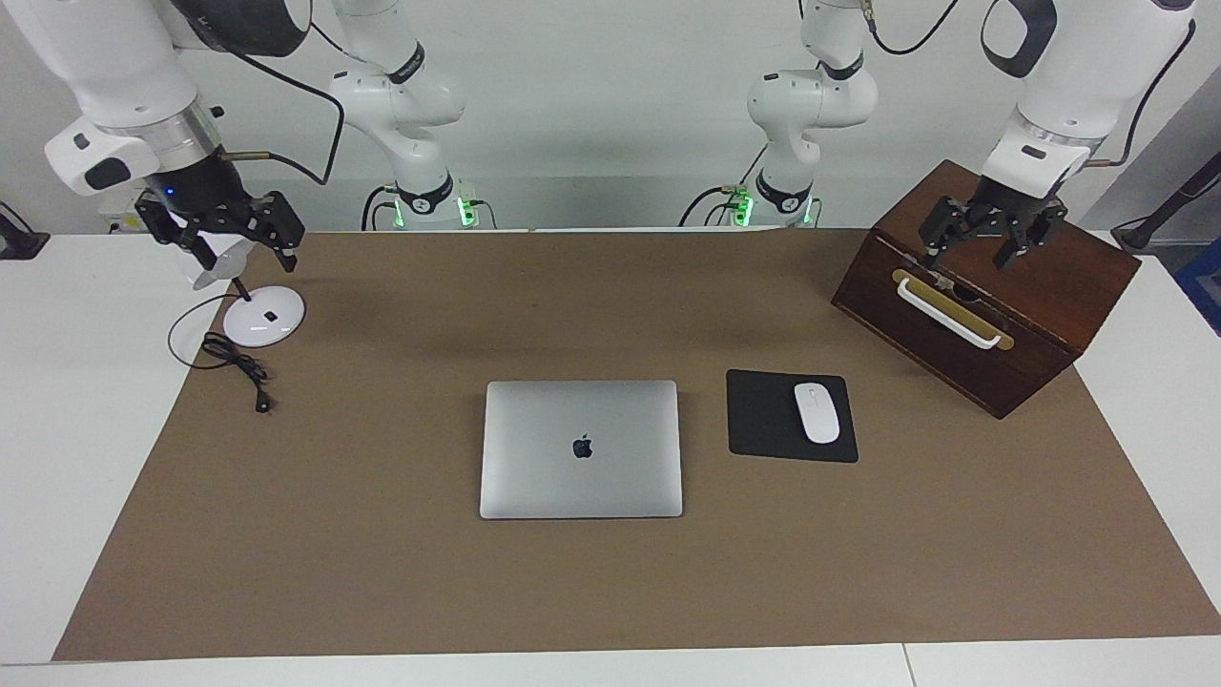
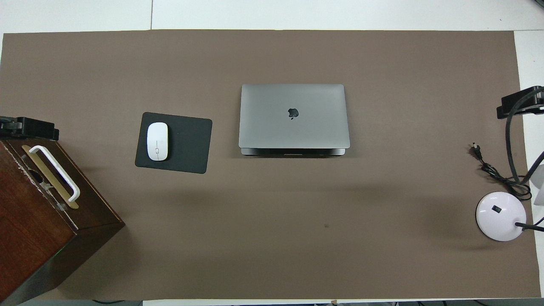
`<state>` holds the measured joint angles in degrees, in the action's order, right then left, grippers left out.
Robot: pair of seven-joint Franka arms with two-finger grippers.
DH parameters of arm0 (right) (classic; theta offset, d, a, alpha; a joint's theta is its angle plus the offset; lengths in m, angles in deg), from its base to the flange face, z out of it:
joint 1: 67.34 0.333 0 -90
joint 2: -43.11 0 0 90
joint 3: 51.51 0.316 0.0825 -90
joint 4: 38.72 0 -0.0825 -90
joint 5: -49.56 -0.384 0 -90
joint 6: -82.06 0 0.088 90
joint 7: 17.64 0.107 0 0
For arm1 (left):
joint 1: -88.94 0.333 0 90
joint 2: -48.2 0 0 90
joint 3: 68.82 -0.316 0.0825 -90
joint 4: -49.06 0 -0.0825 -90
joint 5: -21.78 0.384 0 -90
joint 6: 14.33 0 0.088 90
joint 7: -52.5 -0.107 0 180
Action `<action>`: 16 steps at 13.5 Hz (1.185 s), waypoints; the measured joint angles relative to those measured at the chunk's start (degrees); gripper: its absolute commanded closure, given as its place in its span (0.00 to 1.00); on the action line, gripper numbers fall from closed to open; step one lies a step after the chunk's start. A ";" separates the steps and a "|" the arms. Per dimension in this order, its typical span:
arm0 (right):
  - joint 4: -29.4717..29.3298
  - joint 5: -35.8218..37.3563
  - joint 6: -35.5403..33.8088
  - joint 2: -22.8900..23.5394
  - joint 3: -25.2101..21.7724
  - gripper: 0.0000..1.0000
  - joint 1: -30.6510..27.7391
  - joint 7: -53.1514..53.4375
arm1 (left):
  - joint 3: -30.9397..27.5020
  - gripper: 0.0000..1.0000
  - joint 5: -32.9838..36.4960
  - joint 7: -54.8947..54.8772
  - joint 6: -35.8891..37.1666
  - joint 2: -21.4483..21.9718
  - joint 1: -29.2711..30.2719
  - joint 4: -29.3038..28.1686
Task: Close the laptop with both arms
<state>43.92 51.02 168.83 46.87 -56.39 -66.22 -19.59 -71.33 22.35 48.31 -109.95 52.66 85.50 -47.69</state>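
The silver-grey laptop [image 1: 581, 448] [image 2: 293, 117] lies flat on the brown mat with its lid down and the dark apple logo facing up. My left gripper [image 1: 988, 248] [image 2: 28, 128] hangs open over the top of the wooden box, well away from the laptop and holding nothing. At the right arm's end of the table my right gripper [image 1: 244, 250] [image 2: 521, 102] also hangs open and empty, over the white desk lamp. Neither gripper touches the laptop.
A black mouse pad [image 1: 771, 420] with a white mouse [image 1: 817, 412] lies beside the laptop toward the left arm's end. The dark wooden box [image 1: 1040, 315] has a white handle [image 1: 949, 313]. The lamp's round base [image 1: 264, 316] and its cable [image 1: 234, 367] sit under the right gripper.
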 measured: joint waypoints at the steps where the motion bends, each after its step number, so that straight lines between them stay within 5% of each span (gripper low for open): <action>1: 0.00 0.00 0.00 0.03 -0.30 0.00 0.00 -0.36 | -0.02 0.00 0.00 0.09 0.42 0.00 0.00 0.24; 16: -0.01 -0.29 0.21 1.21 -0.58 0.00 0.01 -0.60 | -0.46 0.00 0.00 0.91 5.09 -0.02 -0.68 1.39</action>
<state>43.91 50.73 169.04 48.08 -56.97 -66.21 -20.19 -71.79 22.35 49.22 -104.86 52.64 84.82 -46.30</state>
